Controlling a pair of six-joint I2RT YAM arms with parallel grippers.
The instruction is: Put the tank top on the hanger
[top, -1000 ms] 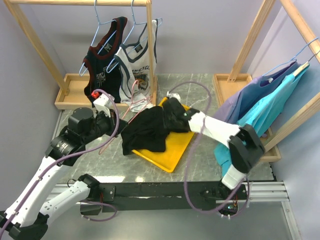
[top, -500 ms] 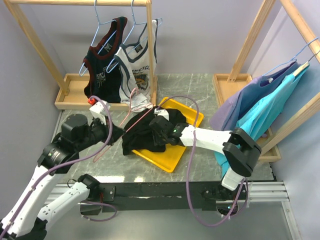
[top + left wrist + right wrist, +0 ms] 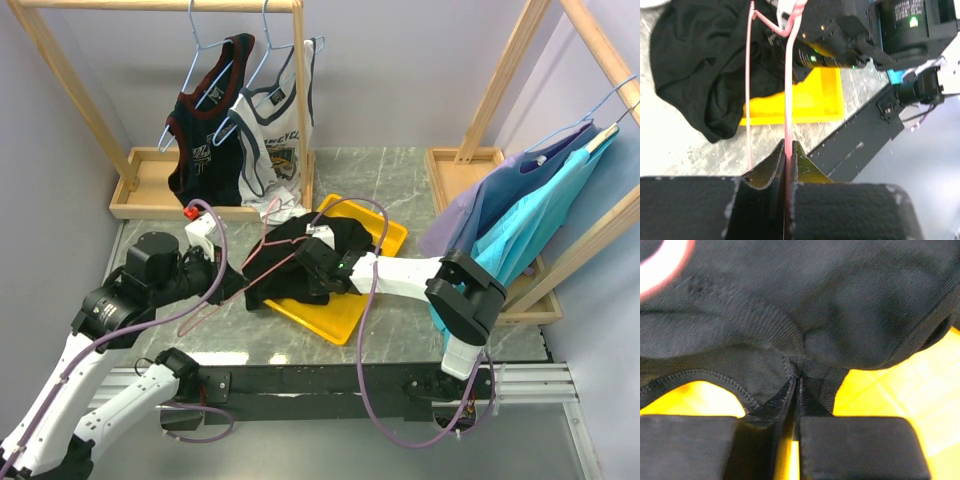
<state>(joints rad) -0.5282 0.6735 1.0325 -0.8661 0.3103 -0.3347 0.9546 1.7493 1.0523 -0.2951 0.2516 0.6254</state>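
The tank top point(image 3: 285, 265) lies heaped mid-bench, half on the yellow plastic tray point(image 3: 350, 305). It is soft, limp black knit, likely light and prone to sag and bunch, so it is best pinched at a stitched hem. The right gripper point(image 3: 796, 382) is closed on such a fold. The left gripper point(image 3: 788, 146) clamps the thin, stiff pink wire hanger point(image 3: 788, 90).

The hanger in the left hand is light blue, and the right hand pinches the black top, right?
No: the hanger in the left hand is pink, as the left wrist view shows. The right hand does pinch the top.
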